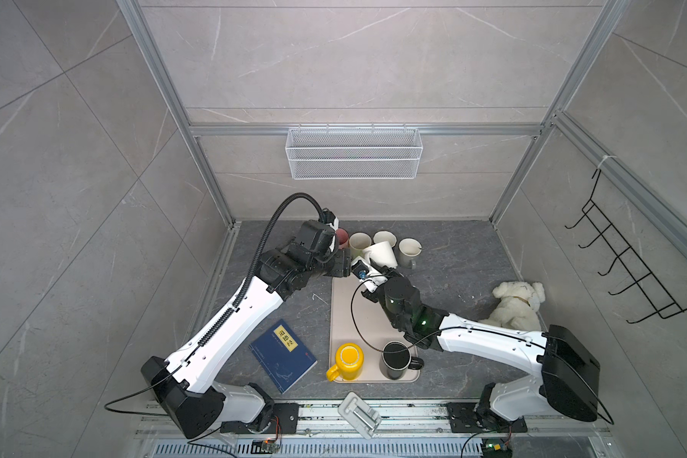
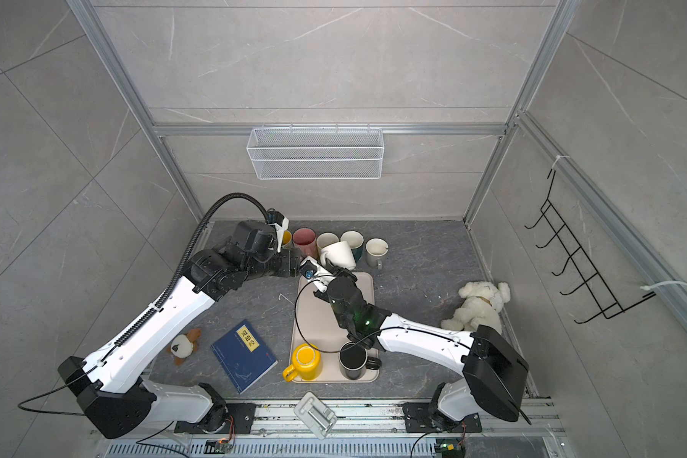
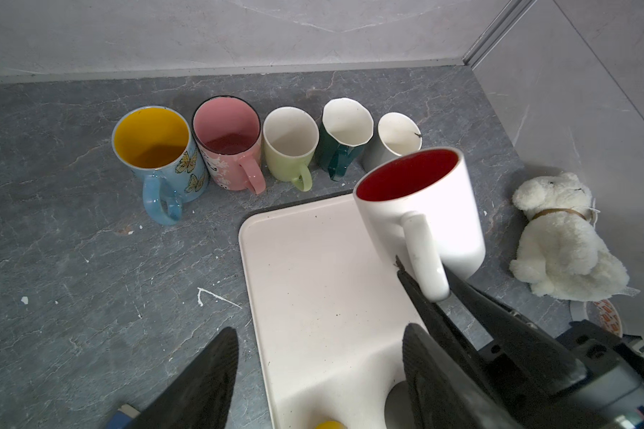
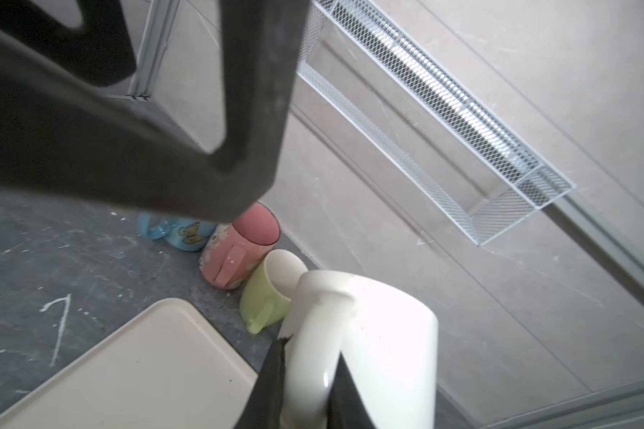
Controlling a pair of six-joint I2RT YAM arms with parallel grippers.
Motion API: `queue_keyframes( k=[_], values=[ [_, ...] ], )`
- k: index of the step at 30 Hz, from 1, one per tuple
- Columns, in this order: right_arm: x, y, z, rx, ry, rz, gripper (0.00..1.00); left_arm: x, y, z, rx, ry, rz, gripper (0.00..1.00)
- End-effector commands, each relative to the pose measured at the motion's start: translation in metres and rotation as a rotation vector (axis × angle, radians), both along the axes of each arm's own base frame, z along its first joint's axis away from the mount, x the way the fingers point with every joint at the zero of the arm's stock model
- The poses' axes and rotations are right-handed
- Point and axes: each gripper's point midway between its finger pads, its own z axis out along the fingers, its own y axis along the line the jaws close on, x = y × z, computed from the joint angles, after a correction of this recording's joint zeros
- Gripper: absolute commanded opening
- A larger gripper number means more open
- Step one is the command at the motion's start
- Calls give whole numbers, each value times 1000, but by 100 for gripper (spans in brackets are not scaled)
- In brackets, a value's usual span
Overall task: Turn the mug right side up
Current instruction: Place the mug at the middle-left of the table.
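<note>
A white mug [image 1: 382, 253] with a red inside [image 3: 406, 174] hangs tilted over the far end of the beige tray [image 1: 344, 317]. Its mouth faces up and to the left. My right gripper [image 4: 309, 371] is shut on the mug's handle [image 3: 422, 252], with one black finger on each side of it. In both top views that gripper [image 2: 340, 273] sits just in front of the mug [image 2: 338, 253]. My left gripper [image 3: 320, 334] is open with nothing between its fingers. It hovers over the tray's far left corner [image 3: 253, 230], left of the mug.
Several upright mugs line the back wall: blue butterfly [image 3: 157, 148], pink [image 3: 227, 141], light green [image 3: 290, 145], dark green [image 3: 344, 130], grey [image 3: 395, 137]. A yellow mug [image 1: 348, 361] and a black mug [image 1: 397, 359] stand on the tray's near end. A blue book [image 1: 282, 355] lies at the left and a plush dog [image 1: 518, 301] at the right.
</note>
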Motion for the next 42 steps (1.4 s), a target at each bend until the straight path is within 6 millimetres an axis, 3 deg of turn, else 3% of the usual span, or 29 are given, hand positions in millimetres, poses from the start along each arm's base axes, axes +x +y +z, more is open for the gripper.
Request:
queue_keyframes(
  k=[1,13,17,24,29,33,42],
  values=[
    [-9,14,28,-29,-176,18,0,9,-15,37,-104,-95,-19,72],
    [-7,3,36,25,-279,-55,0,8,26,69,-159,-243,146,73],
    [-9,4,39,13,-323,-52,0,2,16,72,-178,-235,78,73],
    [-13,11,44,-92,-486,-72,0,-14,-37,64,-206,-103,-211,72],
    [-13,16,42,-88,-486,-57,0,-21,-56,58,-210,-24,-315,72],
    [-12,16,45,-89,-492,-61,0,-24,-59,47,-186,37,-339,72],
    [-13,18,50,-92,-507,-50,0,-12,-45,22,-122,100,-233,71]
  ],
)
